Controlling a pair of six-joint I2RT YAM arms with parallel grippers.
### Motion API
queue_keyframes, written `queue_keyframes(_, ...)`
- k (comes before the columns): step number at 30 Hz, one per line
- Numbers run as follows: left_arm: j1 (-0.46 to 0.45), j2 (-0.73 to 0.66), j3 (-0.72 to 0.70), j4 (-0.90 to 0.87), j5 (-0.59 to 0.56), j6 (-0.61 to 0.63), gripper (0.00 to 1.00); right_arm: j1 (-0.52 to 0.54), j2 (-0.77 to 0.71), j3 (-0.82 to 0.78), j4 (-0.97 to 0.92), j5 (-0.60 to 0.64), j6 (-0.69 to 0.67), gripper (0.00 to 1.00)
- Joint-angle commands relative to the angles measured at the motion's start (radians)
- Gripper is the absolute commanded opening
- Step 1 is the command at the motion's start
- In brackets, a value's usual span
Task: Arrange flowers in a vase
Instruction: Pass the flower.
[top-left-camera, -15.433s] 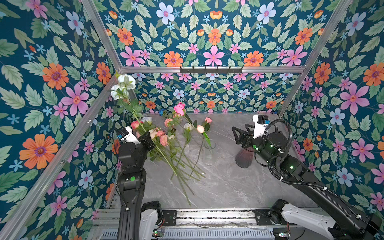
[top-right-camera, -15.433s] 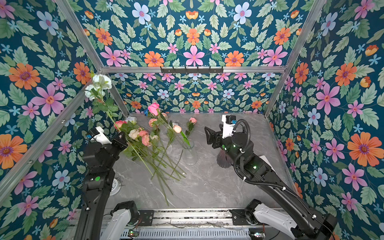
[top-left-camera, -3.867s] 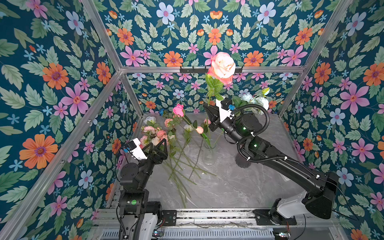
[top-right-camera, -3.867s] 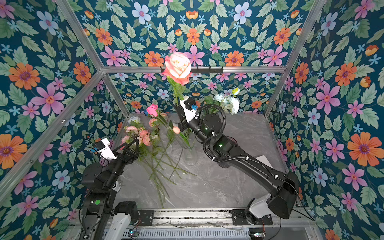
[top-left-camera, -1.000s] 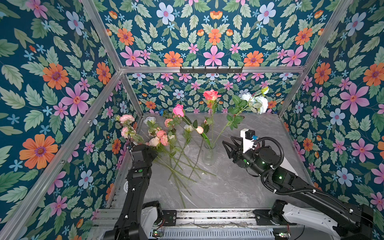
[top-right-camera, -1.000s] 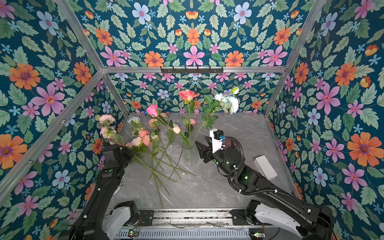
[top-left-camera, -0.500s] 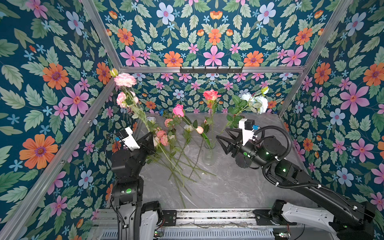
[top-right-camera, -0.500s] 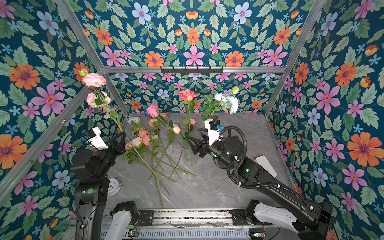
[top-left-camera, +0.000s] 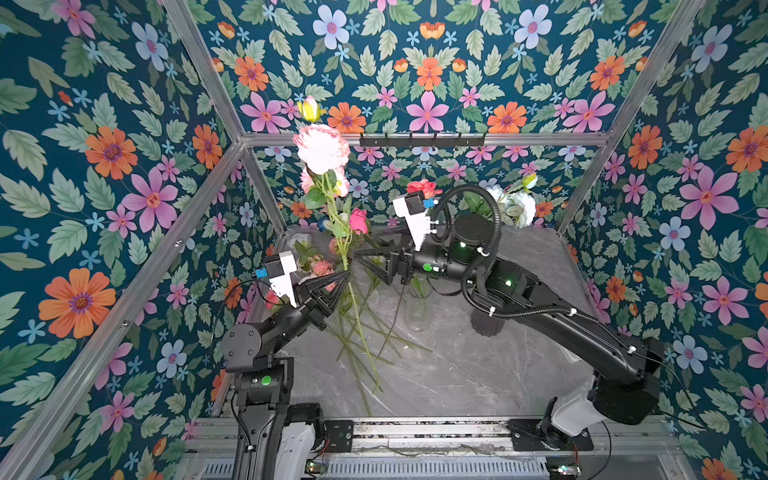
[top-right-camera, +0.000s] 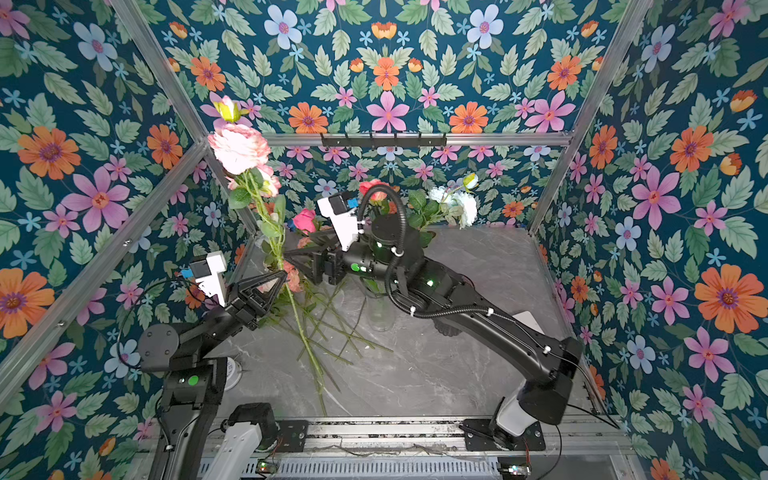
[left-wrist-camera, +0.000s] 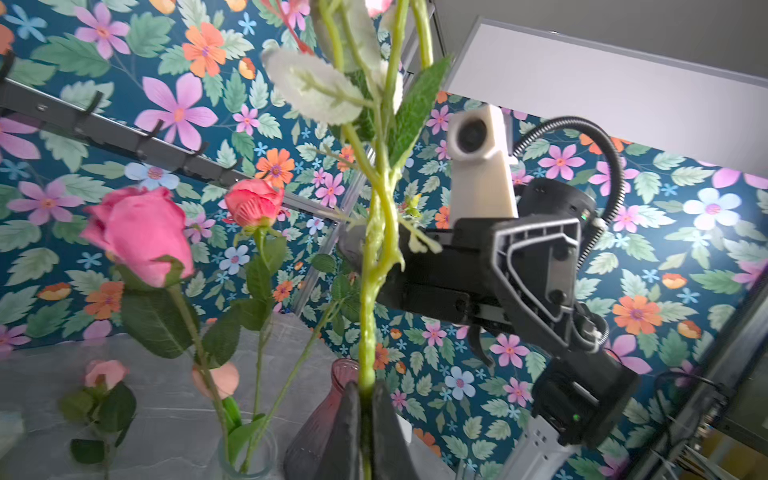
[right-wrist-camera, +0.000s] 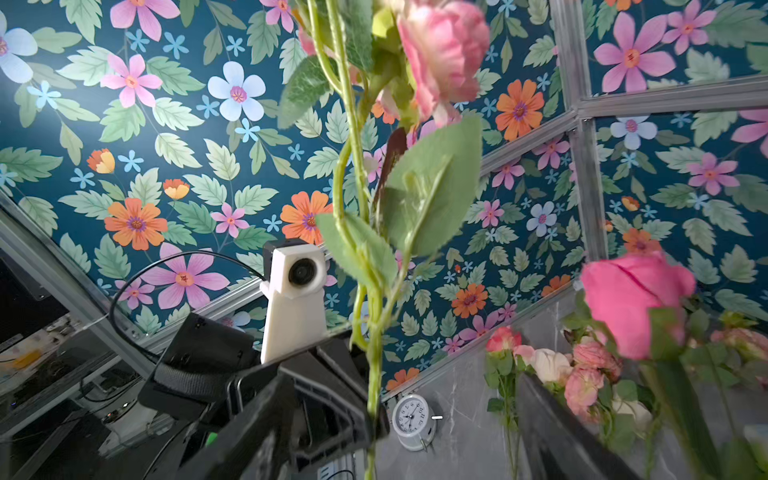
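My left gripper (top-left-camera: 347, 274) (top-right-camera: 284, 274) (left-wrist-camera: 365, 390) is shut on the green stem (left-wrist-camera: 376, 257) of a pale pink flower (top-left-camera: 322, 147) (top-right-camera: 239, 147), which stands upright above the table. My right gripper (top-left-camera: 361, 249) (top-right-camera: 297, 247) (right-wrist-camera: 405, 386) is open, one finger on each side of that stem (right-wrist-camera: 374, 332), just above the left gripper's hold. The clear glass vase (top-left-camera: 417, 307) (top-right-camera: 380, 309) (left-wrist-camera: 249, 453) stands under the right wrist and holds a pink rose (left-wrist-camera: 137, 237), a coral rose (left-wrist-camera: 253, 203) and white blooms (top-left-camera: 517, 205). More flowers (top-left-camera: 324, 266) (right-wrist-camera: 582, 370) lie heaped at the left.
Loose stems (top-left-camera: 365, 332) fan over the grey table (top-left-camera: 478, 374). A dark purple vase (top-left-camera: 484, 326) (left-wrist-camera: 320, 419) stands under the right arm. A small white clock (right-wrist-camera: 413, 417) (top-right-camera: 232, 370) sits by the left arm's base. A flat white object (top-right-camera: 528, 322) lies at the right.
The left gripper has carried the pink flower up and toward the middle. The right gripper has reached left to the stem, and its jaws have stayed open.
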Motion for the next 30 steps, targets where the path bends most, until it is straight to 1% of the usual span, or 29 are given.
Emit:
queue_keyframes(1, -0.037, 0.009, -0.011, 0.08, 0.028, -0.012, 0.0, 0.001, 0.103, 0.153, -0.096, -0.071, 0.031, 0.83)
queue_keyframes(3, -0.067, 0.015, -0.017, 0.071, 0.014, 0.004, 0.0, 0.003, 0.155, 0.238, -0.141, -0.081, 0.032, 0.8)
queue_keyframes(4, -0.088, 0.019, -0.023, 0.07, 0.004, 0.013, 0.0, 0.003, 0.179, 0.283, -0.172, -0.083, 0.028, 0.75)
queue_keyframes(5, -0.106, 0.022, -0.021, 0.059, -0.008, 0.026, 0.0, 0.004, 0.196, 0.313, -0.195, -0.089, 0.024, 0.66)
queue_keyframes(6, -0.125, 0.03, -0.018, 0.039, -0.016, 0.047, 0.0, 0.004, 0.208, 0.333, -0.212, -0.094, 0.018, 0.52)
queue_keyframes(7, -0.145, 0.038, -0.019, 0.036, -0.025, 0.056, 0.0, 0.004, 0.208, 0.336, -0.218, -0.094, 0.014, 0.35)
queue_keyframes(9, -0.17, 0.048, -0.007, -0.004, -0.05, 0.089, 0.0, 0.004, 0.193, 0.316, -0.217, -0.075, -0.004, 0.04)
queue_keyframes(10, -0.177, 0.052, -0.007, -0.016, -0.064, 0.099, 0.06, 0.004, 0.176, 0.296, -0.215, -0.051, -0.018, 0.0)
queue_keyframes(12, -0.177, 0.044, -0.004, -0.061, -0.109, 0.125, 0.51, 0.004, 0.122, 0.224, -0.183, -0.005, -0.048, 0.0)
queue_keyframes(13, -0.177, 0.038, -0.005, -0.082, -0.132, 0.139, 0.76, 0.004, 0.088, 0.177, -0.166, 0.03, -0.069, 0.0)
queue_keyframes(14, -0.176, 0.033, -0.004, -0.101, -0.155, 0.15, 0.9, 0.003, 0.056, 0.138, -0.155, 0.066, -0.089, 0.0)
queue_keyframes(15, -0.177, 0.027, -0.003, -0.138, -0.188, 0.17, 0.99, 0.004, 0.009, 0.089, -0.134, 0.115, -0.12, 0.0)
queue_keyframes(17, -0.176, 0.012, 0.0, -0.205, -0.262, 0.194, 1.0, 0.003, -0.071, 0.004, -0.091, 0.193, -0.18, 0.0)
queue_keyframes(19, -0.176, -0.003, 0.011, -0.32, -0.382, 0.249, 1.0, 0.002, -0.139, -0.069, -0.037, 0.282, -0.279, 0.0)
queue_keyframes(21, -0.176, -0.03, 0.018, -0.434, -0.535, 0.287, 1.0, 0.002, -0.183, -0.115, 0.007, 0.347, -0.359, 0.0)
queue_keyframes(24, -0.176, -0.086, 0.001, -0.526, -0.717, 0.314, 1.0, 0.002, -0.224, -0.168, 0.083, 0.431, -0.472, 0.0)
queue_keyframes(26, -0.176, -0.115, -0.015, -0.544, -0.751, 0.323, 1.0, 0.001, -0.236, -0.196, 0.147, 0.467, -0.547, 0.0)
queue_keyframes(28, -0.176, -0.127, -0.022, -0.564, -0.764, 0.326, 0.99, -0.004, -0.232, -0.201, 0.187, 0.485, -0.609, 0.0)
queue_keyframes(30, -0.176, -0.131, -0.026, -0.603, -0.8, 0.327, 1.0, -0.017, -0.221, -0.199, 0.234, 0.493, -0.664, 0.0)
